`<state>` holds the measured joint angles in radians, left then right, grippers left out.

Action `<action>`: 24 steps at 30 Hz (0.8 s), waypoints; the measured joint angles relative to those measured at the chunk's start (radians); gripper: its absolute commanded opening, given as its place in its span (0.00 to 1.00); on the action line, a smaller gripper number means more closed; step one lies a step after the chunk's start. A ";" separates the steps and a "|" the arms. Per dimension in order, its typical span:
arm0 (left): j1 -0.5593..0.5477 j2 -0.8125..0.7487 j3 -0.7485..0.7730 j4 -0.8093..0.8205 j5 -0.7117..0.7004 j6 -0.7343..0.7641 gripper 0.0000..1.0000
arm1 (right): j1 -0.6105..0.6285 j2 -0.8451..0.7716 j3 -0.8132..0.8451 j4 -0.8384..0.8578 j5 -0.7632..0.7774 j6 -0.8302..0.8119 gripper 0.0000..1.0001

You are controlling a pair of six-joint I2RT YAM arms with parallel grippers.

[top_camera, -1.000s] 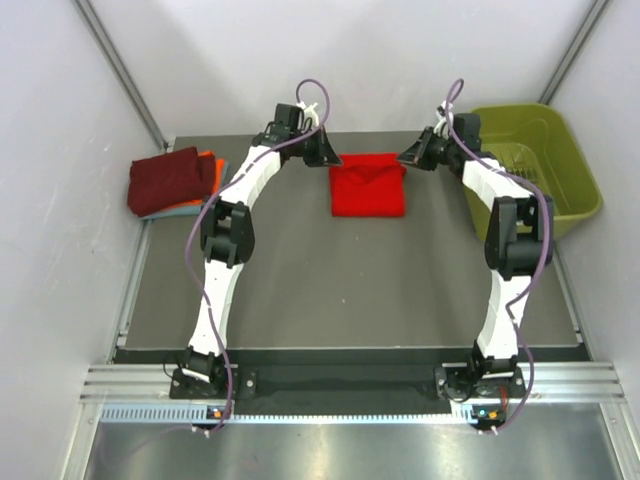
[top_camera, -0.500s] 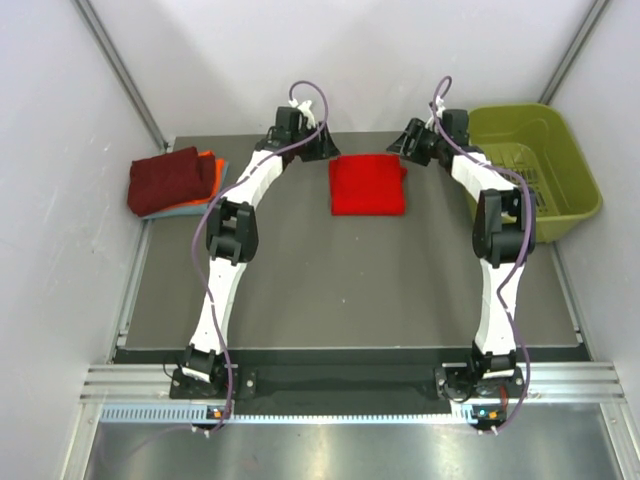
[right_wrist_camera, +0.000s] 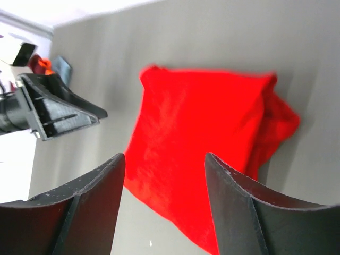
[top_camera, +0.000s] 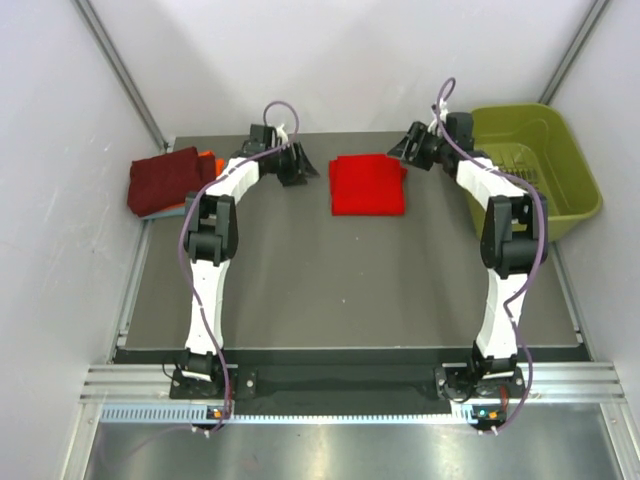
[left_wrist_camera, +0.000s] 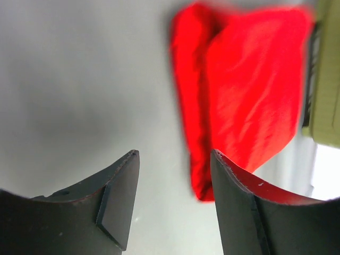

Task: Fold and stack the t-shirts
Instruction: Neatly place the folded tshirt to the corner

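Observation:
A bright red t-shirt (top_camera: 368,184) lies folded into a rectangle at the back middle of the table. It shows in the left wrist view (left_wrist_camera: 249,95) and the right wrist view (right_wrist_camera: 202,164). My left gripper (top_camera: 300,167) hovers to its left, open and empty (left_wrist_camera: 172,154). On the shirt's right, my right gripper (top_camera: 408,151) is open and empty too (right_wrist_camera: 164,156). A stack of folded t-shirts (top_camera: 172,180), dark maroon on top with orange and grey-blue edges below, sits at the back left.
An olive-green plastic basket (top_camera: 575,165) stands at the back right corner, close behind the right arm. White walls close in the table on three sides. Purple cables loop above both wrists.
Both grippers have opened and let go of the red t-shirt. The left gripper has drawn away to the left, toward the stack. The right gripper has stayed in nearly the same place.

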<state>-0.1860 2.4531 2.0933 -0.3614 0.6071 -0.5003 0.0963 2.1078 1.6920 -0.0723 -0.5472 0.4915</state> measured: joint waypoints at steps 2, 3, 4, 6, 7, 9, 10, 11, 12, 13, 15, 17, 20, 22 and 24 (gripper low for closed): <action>0.003 0.009 -0.048 -0.009 0.023 -0.024 0.61 | 0.007 0.012 -0.029 -0.001 -0.002 0.003 0.61; 0.002 0.017 -0.058 -0.010 0.033 -0.033 0.61 | 0.011 0.023 -0.038 -0.002 -0.003 0.004 0.61; -0.001 0.028 -0.059 -0.007 0.051 -0.050 0.61 | 0.016 0.037 -0.046 -0.005 -0.005 0.007 0.61; -0.010 0.035 -0.059 0.008 0.072 -0.065 0.61 | 0.024 0.061 -0.050 -0.011 -0.007 0.008 0.61; -0.014 0.038 -0.055 0.011 0.080 -0.074 0.61 | 0.028 0.075 -0.049 -0.013 -0.007 0.008 0.61; -0.024 0.055 -0.037 0.021 0.090 -0.085 0.62 | 0.034 0.093 -0.050 -0.019 -0.007 0.008 0.61; -0.028 0.064 -0.027 0.027 0.097 -0.095 0.62 | 0.036 0.102 -0.049 -0.022 -0.007 0.008 0.61; -0.033 0.076 -0.015 0.036 0.109 -0.103 0.62 | 0.038 0.107 -0.049 -0.023 -0.007 0.007 0.61; -0.037 0.083 -0.008 0.044 0.113 -0.108 0.62 | 0.040 0.112 -0.049 -0.025 -0.007 0.007 0.61; -0.041 0.092 0.003 0.049 0.115 -0.111 0.62 | 0.041 0.114 -0.049 -0.025 -0.006 0.007 0.61; -0.050 0.107 0.024 0.058 0.120 -0.122 0.62 | 0.045 0.115 -0.049 -0.024 -0.006 0.007 0.61; -0.057 0.127 0.049 0.072 0.132 -0.130 0.62 | 0.048 0.115 -0.049 -0.024 -0.006 0.006 0.61; -0.066 0.159 0.085 0.100 0.149 -0.146 0.62 | 0.054 0.117 -0.050 -0.025 -0.004 0.006 0.61; -0.073 0.177 0.103 0.120 0.156 -0.158 0.61 | 0.057 0.120 -0.050 -0.025 -0.003 0.006 0.61; -0.080 0.193 0.120 0.139 0.165 -0.171 0.59 | 0.058 0.121 -0.056 -0.023 -0.003 0.006 0.61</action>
<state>-0.2661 2.6465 2.2131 -0.2222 0.7723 -0.6716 0.1547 2.2288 1.6363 -0.0948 -0.5503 0.4980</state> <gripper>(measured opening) 0.608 0.614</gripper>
